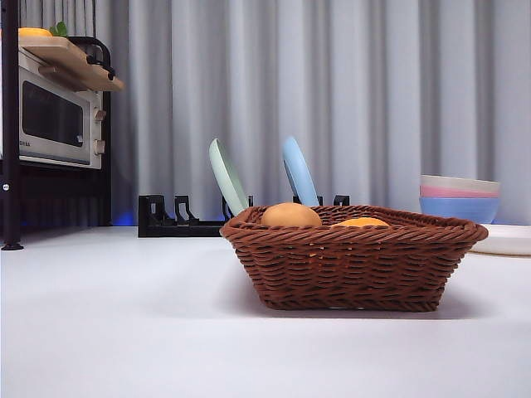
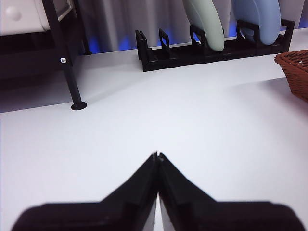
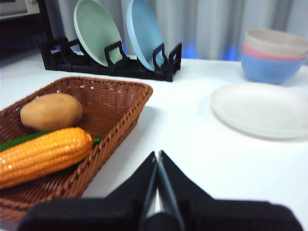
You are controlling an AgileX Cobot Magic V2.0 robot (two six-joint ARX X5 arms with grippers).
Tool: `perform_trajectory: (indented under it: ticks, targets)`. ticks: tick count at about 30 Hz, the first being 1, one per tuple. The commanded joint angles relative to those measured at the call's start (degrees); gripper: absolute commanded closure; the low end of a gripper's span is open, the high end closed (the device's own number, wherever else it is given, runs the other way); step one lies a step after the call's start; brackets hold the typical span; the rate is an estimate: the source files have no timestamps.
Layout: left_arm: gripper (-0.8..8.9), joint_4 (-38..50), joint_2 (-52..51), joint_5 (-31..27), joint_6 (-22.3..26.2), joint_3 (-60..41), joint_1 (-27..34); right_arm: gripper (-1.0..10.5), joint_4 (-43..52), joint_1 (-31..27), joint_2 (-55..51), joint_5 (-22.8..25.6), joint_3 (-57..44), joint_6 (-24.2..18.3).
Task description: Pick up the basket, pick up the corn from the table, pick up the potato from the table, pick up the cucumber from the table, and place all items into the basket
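The brown wicker basket (image 1: 353,257) stands on the white table (image 1: 124,332). In the right wrist view the basket (image 3: 122,103) holds the tan potato (image 3: 51,111), the orange corn (image 3: 41,156) and the green cucumber (image 3: 19,140), which lies mostly hidden under the corn. From the front only the tops of the potato (image 1: 290,215) and corn (image 1: 362,222) rise over the rim. My right gripper (image 3: 157,155) is shut and empty, over bare table beside the basket. My left gripper (image 2: 157,155) is shut and empty; a corner of the basket (image 2: 294,72) shows off to its side.
A black dish rack (image 1: 178,217) with a green plate (image 1: 227,177) and a blue plate (image 1: 299,172) stands behind the basket. Stacked bowls (image 1: 460,197) and a white plate (image 3: 262,109) sit at the right. A microwave (image 1: 54,116) on a black shelf is at the left.
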Motion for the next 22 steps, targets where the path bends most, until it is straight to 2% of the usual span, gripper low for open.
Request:
perform_trajectory:
  ticks: [1, 7, 22]
  targets:
    - [8.17, 0.26, -0.15, 0.28, -0.37, -0.83, 0.24, 9.6, 0.7, -0.02, -1.38, 0.02, -2.86, 2.71]
    - [8.17, 0.26, -0.15, 0.28, -0.37, -0.83, 0.24, 9.6, -0.52, 0.04, -1.44, 0.17, -3.23, 4.52]
    - [8.17, 0.26, -0.15, 0.28, -0.37, -0.83, 0.24, 9.6, -0.5, 0.02, -0.87, 0.26, -3.23, 4.52]
